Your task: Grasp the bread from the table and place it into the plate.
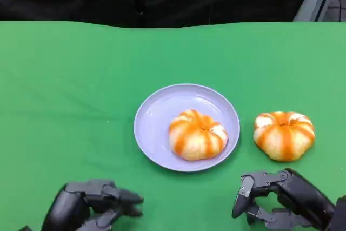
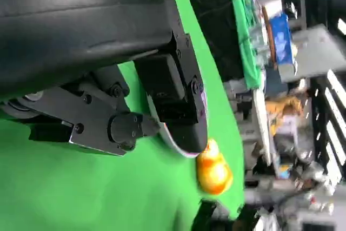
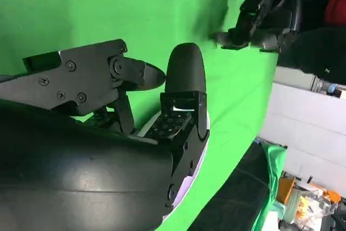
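I am looking down at the green table (image 1: 65, 90), where the lilac plate (image 1: 162, 113) is sitting near the middle; one striped orange bread roll (image 1: 197, 134) is lying inside the plate, toward its right side, touching the plate's floor; a second bread roll (image 1: 284, 134) is resting on the cloth just beside the plate, toward the table's right edge, apart from the rim; my right hand (image 1: 281, 198) is hovering near the table's front edge, just in front of that second roll and not touching it, its fingers closed and curving around nothing; my left hand (image 1: 89, 205) is moving at the front edge toward the left corner, well apart from the plate, fingers loosely curled and grasping nothing; my left wrist camera is catching a roll (image 2: 213, 170) beyond my fingers (image 2: 173, 90).
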Robot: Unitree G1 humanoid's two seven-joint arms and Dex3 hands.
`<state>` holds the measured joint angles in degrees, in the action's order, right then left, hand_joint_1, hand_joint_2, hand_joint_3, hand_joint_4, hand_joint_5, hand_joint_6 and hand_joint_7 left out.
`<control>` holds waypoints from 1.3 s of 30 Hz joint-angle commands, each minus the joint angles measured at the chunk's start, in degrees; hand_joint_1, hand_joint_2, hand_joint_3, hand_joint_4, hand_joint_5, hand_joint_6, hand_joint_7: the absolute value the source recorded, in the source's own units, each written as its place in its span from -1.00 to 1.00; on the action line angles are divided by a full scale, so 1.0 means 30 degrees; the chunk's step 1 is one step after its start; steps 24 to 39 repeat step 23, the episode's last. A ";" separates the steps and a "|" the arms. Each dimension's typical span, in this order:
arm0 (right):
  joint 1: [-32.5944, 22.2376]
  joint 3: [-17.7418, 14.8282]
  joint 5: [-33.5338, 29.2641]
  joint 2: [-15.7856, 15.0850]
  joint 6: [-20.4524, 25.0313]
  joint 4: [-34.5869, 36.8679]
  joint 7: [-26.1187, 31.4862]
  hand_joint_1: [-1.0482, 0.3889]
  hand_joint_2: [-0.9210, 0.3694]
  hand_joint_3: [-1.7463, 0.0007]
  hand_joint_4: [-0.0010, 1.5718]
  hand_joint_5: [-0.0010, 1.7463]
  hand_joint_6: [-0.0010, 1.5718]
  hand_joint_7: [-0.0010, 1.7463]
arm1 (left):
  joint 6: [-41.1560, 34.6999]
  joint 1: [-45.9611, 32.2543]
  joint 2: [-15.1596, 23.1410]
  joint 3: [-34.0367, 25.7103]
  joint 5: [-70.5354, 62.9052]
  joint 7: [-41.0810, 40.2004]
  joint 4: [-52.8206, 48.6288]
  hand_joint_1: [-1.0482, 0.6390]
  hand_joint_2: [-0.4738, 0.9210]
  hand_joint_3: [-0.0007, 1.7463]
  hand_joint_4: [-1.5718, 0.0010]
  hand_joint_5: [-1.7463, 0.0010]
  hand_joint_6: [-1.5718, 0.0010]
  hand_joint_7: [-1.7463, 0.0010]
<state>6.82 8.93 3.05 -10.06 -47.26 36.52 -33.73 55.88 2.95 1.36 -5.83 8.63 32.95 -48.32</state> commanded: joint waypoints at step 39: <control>-0.0009 -0.0252 -0.0050 -0.0326 0.0007 -0.0213 0.0259 0.35 -0.97 0.41 -0.08 0.83 0.01 0.26 | 0.0543 0.0086 0.0714 0.0455 -0.0144 -0.0608 -0.0312 0.18 0.54 0.18 0.04 -0.84 -0.03 -0.55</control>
